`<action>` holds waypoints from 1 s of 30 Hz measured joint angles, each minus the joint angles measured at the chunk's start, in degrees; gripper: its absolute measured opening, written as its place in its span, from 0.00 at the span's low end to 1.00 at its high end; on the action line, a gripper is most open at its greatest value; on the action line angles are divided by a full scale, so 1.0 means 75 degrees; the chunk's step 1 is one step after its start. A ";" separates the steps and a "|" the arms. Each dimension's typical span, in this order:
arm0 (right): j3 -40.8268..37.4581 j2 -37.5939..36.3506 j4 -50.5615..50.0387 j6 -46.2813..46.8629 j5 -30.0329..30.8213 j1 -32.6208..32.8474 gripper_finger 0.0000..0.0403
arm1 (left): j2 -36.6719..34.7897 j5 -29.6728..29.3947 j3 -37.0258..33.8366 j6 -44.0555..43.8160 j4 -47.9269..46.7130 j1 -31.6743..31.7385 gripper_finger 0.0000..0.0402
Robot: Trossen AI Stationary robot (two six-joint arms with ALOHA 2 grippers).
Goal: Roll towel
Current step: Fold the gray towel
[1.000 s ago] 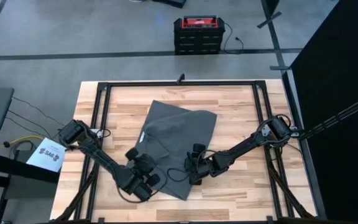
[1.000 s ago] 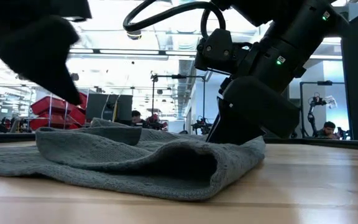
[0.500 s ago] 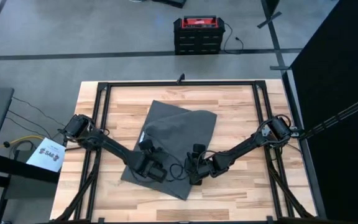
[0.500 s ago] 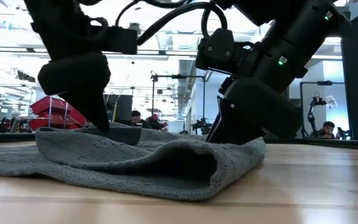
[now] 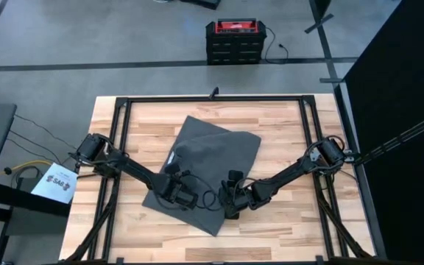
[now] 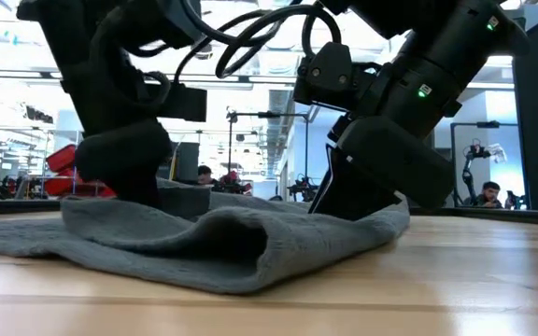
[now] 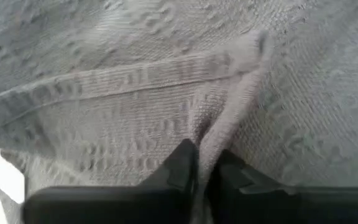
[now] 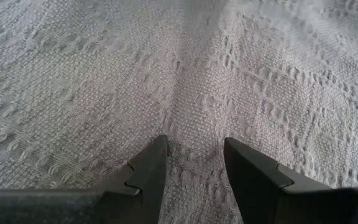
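The dark grey towel [image 5: 208, 165] lies crumpled on the wooden table [image 5: 285, 125], its near part doubled into a soft fold [image 6: 250, 247]. My left gripper [image 5: 180, 190] stands on the towel's near left part, shut on a ridge of cloth [image 7: 205, 163]. My right gripper [image 5: 230, 200] stands on the towel's near right part [image 6: 362, 201], with cloth bunched between its fingers [image 8: 194, 158]. My left gripper pinches a raised fold of the towel [image 7: 219, 134] between its two fingers, coming from above and pointing down. The rest of the cloth lies slack on the table around it. My right gripper comes down onto the towel from above, slanting from the table's right. A low ridge of cloth [image 8: 191, 134] stands between its two fingers [image 8: 148, 165]. The towel's right end [image 6: 395, 210] rises slightly at the gripper, and the rest lies on the table.
A black metal frame [image 5: 212, 99] runs around the table's edges. Bare wood lies to the left, right and near side of the towel. A red and black box [image 5: 234, 40] sits on the floor beyond the far edge.
My left gripper has moved from the near edge toward the far edge, come down onto the towel and taken hold of a fold. The towel's near fold has been drawn toward the left. My right gripper has kept still.
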 joint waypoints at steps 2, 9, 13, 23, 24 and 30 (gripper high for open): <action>0.0000 0.0001 0.0000 0.0001 0.0001 0.0000 0.37 | -0.0172 -0.0094 0.0020 -0.0225 0.0005 -0.0188 0.02; 0.0008 0.0004 0.0057 0.0055 -0.0003 -0.0003 0.37 | -0.0722 -0.0845 0.0020 -0.2290 -0.1190 -0.1115 0.00; 0.0006 0.0004 0.0016 0.0061 -0.0021 -0.0016 0.37 | -0.0776 -0.0839 -0.0047 -0.3980 -0.2086 -0.1884 0.00; 0.0006 0.0001 0.0053 0.0064 -0.0070 -0.0111 0.37 | -0.0721 -0.1055 -0.0222 -0.7053 -0.2474 -0.3005 0.00; 0.0006 0.0001 0.0055 0.0067 -0.0070 -0.0114 0.37 | -0.0721 -0.1058 -0.0319 -0.7416 -0.2346 -0.3051 0.00; 0.0003 0.0001 0.0119 0.0071 -0.0033 -0.0119 0.37 | -0.0710 -0.0918 -0.0980 -0.8549 -0.1628 -0.3409 0.03</action>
